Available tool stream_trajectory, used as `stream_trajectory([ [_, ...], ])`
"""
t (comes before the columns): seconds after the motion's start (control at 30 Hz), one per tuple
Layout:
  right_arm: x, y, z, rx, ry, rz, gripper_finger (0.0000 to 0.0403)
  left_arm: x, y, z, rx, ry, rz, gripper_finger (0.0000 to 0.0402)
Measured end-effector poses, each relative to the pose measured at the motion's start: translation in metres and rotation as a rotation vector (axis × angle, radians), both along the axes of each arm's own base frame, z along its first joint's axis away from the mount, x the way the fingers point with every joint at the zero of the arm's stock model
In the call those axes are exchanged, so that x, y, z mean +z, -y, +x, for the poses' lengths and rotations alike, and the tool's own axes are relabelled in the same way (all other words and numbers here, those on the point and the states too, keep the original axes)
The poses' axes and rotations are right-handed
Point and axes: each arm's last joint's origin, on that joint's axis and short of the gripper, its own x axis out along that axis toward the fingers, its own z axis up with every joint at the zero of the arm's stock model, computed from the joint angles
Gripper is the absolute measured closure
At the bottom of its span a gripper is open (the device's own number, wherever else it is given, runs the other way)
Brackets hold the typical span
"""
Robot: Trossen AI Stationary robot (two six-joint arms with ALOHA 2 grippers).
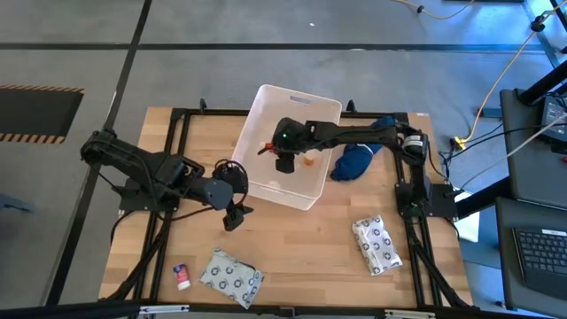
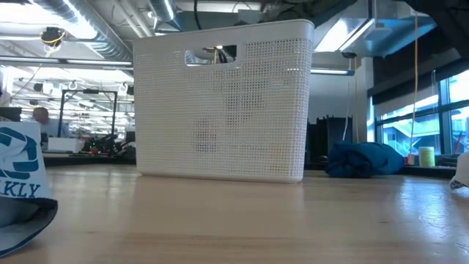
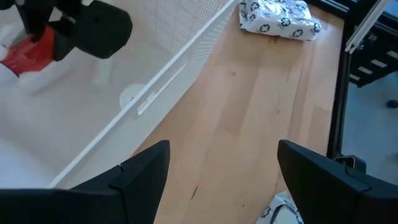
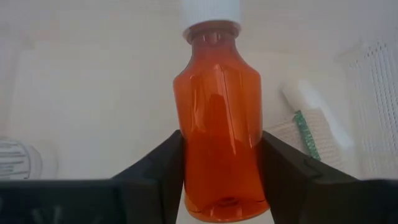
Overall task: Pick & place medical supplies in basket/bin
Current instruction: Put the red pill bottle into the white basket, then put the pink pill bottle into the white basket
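Note:
The white tub (image 1: 266, 182) stands at mid table, seen side-on in the low view (image 2: 220, 103). My right gripper (image 4: 221, 162) reaches over it from the right and is shut on an orange-red bottle (image 4: 217, 118) with a white cap. A beige bandage roll (image 4: 305, 134) and a white pill bottle (image 4: 18, 158) lie on the tub floor. Two white dotted packets (image 1: 232, 276) (image 1: 376, 244) and a small red and white item (image 1: 182, 276) lie on the table near its front edge. My left gripper (image 3: 221, 168) is open, above bare table just outside the tub's near wall. My right gripper pinches the orange-red bottle by its body near the base (image 4: 189, 171), one finger (image 4: 158, 168) on each side. The fingers run along the bottle, whose white cap (image 4: 210, 12) points away from them into the tub. I cannot tell whether the cap touches the tub floor.
A dark blue cloth bundle (image 1: 354, 159) lies right of the tub. Black frame rails run along the table's left and right sides. Bare wood lies between the tub and the packets at the front. The left packet shows close at the low view's left edge (image 2: 18, 183).

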Motion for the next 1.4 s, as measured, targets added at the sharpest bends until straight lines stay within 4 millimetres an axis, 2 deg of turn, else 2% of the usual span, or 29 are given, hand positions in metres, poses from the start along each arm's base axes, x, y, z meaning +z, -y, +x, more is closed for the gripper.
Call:
stream_trajectory([
  [0.5,-0.002,0.002,-0.001,-0.017,-0.003,0.008,0.0196,0.0,0.0,0.0,-0.004,-0.001,0.003,0.0112],
  [0.73,-0.002,0.002,-0.001,-0.084,0.016,0.053,0.0159,-0.001,0.002,0.0,-0.062,-0.02,-0.034,0.0112],
  [0.87,-0.002,0.003,-0.001,-0.119,0.026,0.074,0.014,-0.002,0.002,0.003,-0.083,-0.015,0.037,0.0112],
  [1.13,0.0,0.002,-0.002,-0.06,0.003,0.036,0.0135,-0.005,0.006,0.003,-0.137,-0.046,0.022,0.0112],
  [1.3,0.027,-0.003,-0.01,-0.052,0.043,0.025,0.0135,0.003,0.007,-0.008,-0.145,-0.117,0.027,0.0112],
  [1.4,0.051,-0.009,-0.022,-0.047,0.068,0.019,0.0135,0.004,0.007,-0.017,-0.054,-0.19,-0.02,0.0112],
])
